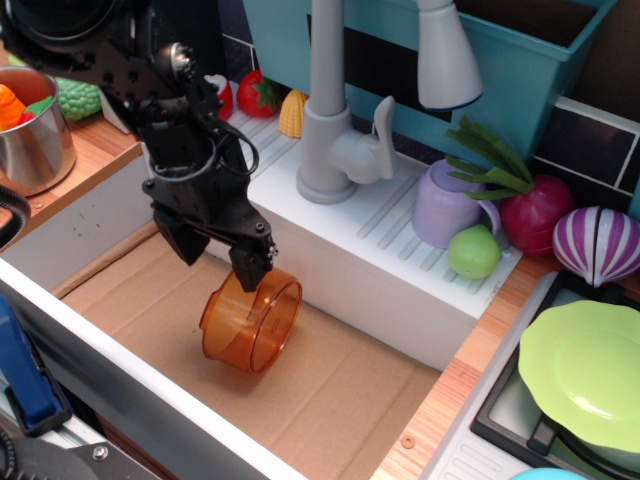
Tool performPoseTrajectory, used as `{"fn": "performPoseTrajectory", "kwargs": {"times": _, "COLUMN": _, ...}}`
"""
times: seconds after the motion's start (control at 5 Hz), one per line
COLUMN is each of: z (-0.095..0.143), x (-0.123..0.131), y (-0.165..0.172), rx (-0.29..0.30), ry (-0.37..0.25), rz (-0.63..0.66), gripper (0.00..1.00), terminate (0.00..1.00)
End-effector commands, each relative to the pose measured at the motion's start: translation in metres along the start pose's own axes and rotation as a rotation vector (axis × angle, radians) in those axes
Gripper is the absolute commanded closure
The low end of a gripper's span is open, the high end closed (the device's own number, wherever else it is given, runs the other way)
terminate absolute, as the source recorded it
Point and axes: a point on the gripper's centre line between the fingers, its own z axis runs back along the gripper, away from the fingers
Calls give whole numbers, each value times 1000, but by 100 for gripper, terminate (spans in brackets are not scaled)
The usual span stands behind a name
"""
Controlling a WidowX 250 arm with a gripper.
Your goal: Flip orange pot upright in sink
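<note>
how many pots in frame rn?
2. The orange pot lies tipped on the sink floor under the gripper; a steel pot stands on the counter at far left, partly cropped. Others may be hidden behind the arm.
</note>
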Motion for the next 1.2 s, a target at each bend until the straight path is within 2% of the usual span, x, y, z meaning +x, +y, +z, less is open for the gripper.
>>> {"fn": "performPoseTrajectory", "kwargs": {"times": 0.0, "z": -6, "x": 3, "y": 6, "rx": -31, "ry": -58, "rz": 20, "gripper": 0, "terminate": 0}}
{"fn": "performPoseTrajectory", "kwargs": {"times": 0.4, "z": -8, "x": 10, "y": -1, "rx": -71, "ry": -73, "rz": 48, "gripper": 0, "terminate": 0}}
{"fn": "performPoseTrajectory", "kwargs": {"times": 0.6, "z": -12, "x": 9, "y": -6, "rx": -62, "ry": -76, "rz": 71, "gripper": 0, "terminate": 0}}
{"fn": "performPoseTrajectory", "kwargs": {"times": 0.8, "z": -14, "x": 7, "y": -5, "rx": -80, "ry": -75, "rz": 71, "gripper": 100, "terminate": 0}}
{"fn": "performPoseTrajectory", "kwargs": {"times": 1.0, "z": -16, "x": 8, "y": -3, "rx": -100, "ry": -83, "rz": 59, "gripper": 100, "terminate": 0}}
